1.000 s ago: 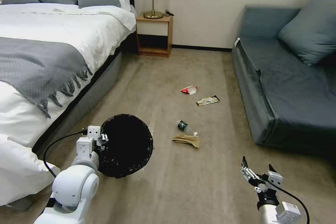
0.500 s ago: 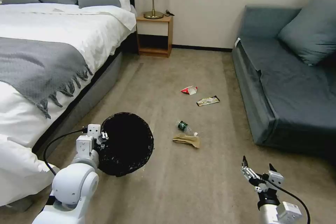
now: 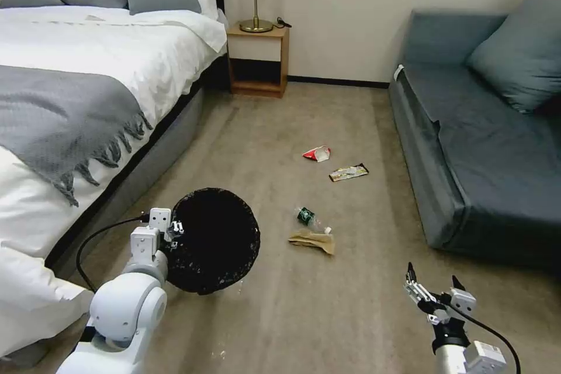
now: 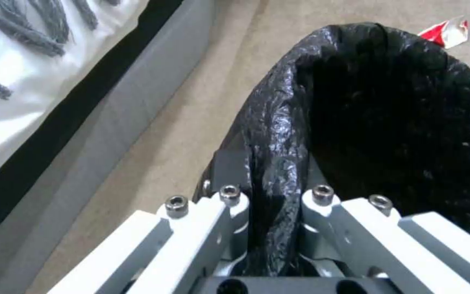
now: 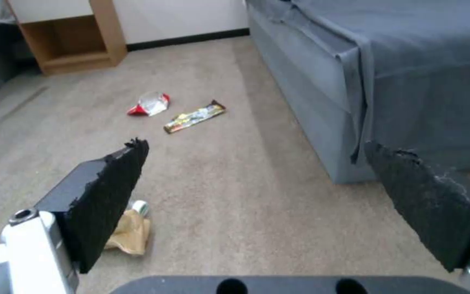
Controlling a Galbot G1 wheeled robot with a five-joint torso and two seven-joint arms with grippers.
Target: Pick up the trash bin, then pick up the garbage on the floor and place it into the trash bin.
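Head view: left claw (image 3: 173, 232) clamped on the bin (image 3: 213, 241) rim, bag pinched between its fingers (image 4: 229, 204), bin held beside the bed (image 3: 87, 87). Right claw (image 3: 432, 287) hangs low near the sofa (image 3: 485, 146), spread wide, holding nothing. On the floor: paper bag (image 3: 314, 240) touching bottle (image 3: 308, 218); red packet (image 3: 317, 153) and wrapper (image 3: 349, 172) farther off, near each other.
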